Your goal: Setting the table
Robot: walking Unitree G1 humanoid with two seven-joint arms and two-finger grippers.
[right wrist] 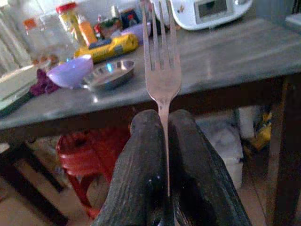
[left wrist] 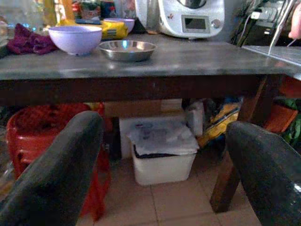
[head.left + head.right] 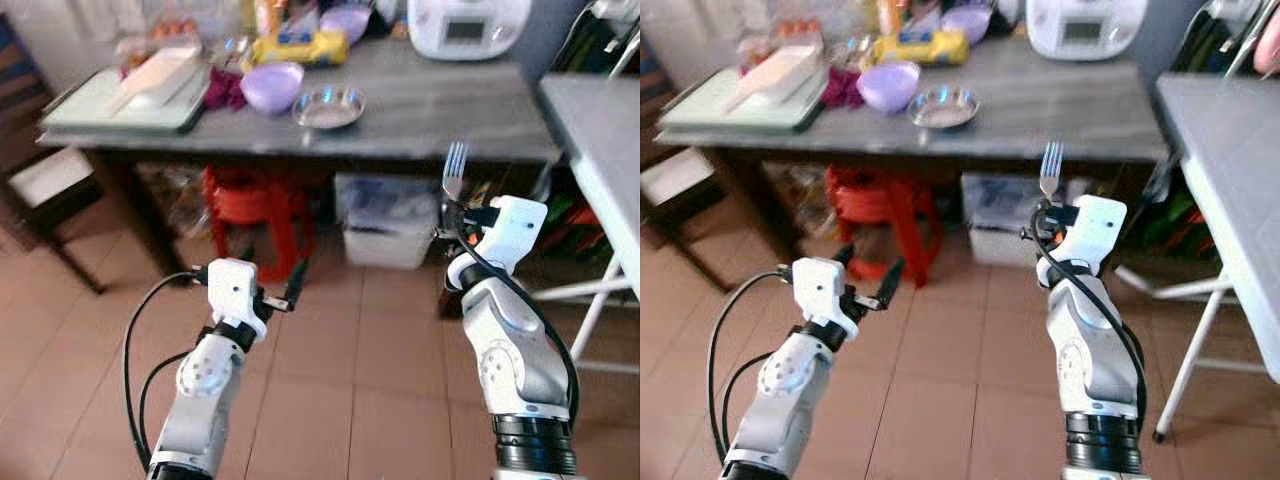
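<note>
My right gripper (image 3: 452,210) is shut on a metal fork (image 3: 455,170), held upright with its tines up, in front of the grey table's (image 3: 430,110) near edge. In the right wrist view the fork (image 1: 162,75) rises from between the two pressed fingers (image 1: 143,165). My left gripper (image 3: 275,275) is open and holds nothing, lower down over the tiled floor, short of the table. On the table stand a lilac bowl (image 3: 272,86) and a shallow steel dish (image 3: 328,106); the left wrist view shows them as the lilac bowl (image 2: 75,38) and the steel dish (image 2: 127,47) beyond the open fingers (image 2: 56,174).
Under the table sit a red plastic stool (image 3: 255,205) and a white lidded bin (image 3: 385,220). A pale tray (image 3: 125,100), a yellow packet (image 3: 300,45) and a white cooker (image 3: 465,25) are further back. A second grey folding table (image 3: 605,140) stands to the right, a dark chair (image 3: 30,180) at left.
</note>
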